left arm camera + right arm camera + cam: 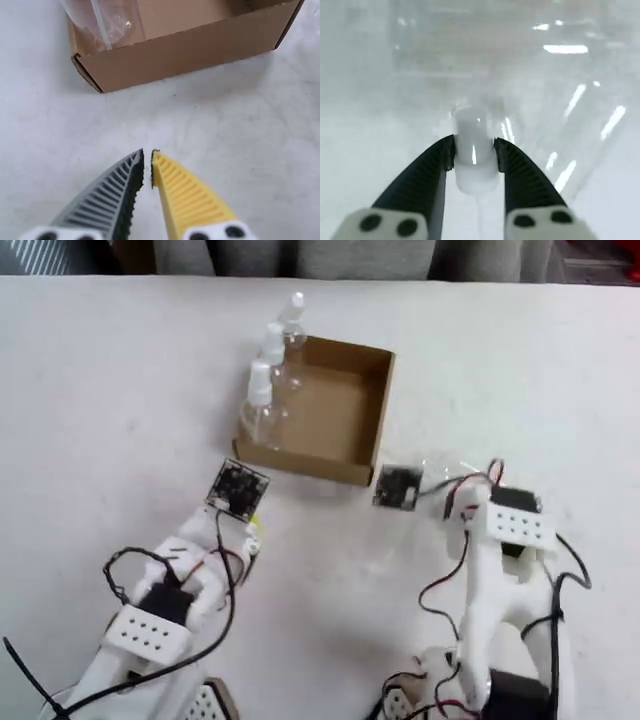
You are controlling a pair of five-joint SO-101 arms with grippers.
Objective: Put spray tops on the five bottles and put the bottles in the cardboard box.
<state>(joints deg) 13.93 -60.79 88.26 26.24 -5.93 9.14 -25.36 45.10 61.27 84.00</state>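
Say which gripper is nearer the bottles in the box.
Left. The left gripper sits outside the cardboard box corner holding the bottles; the right gripper, clamping a spray top, is off the other near corner.

A white table (100, 390) with grey shapes (400, 255) beyond its far edge.

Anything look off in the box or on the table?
A clear plastic bottle lies on its side on the table outside the box. Three clear plastic bottles with white spray tops stand upright along one wall of the brown cardboard box, which sits flat. The right end effector grips a white spray top.
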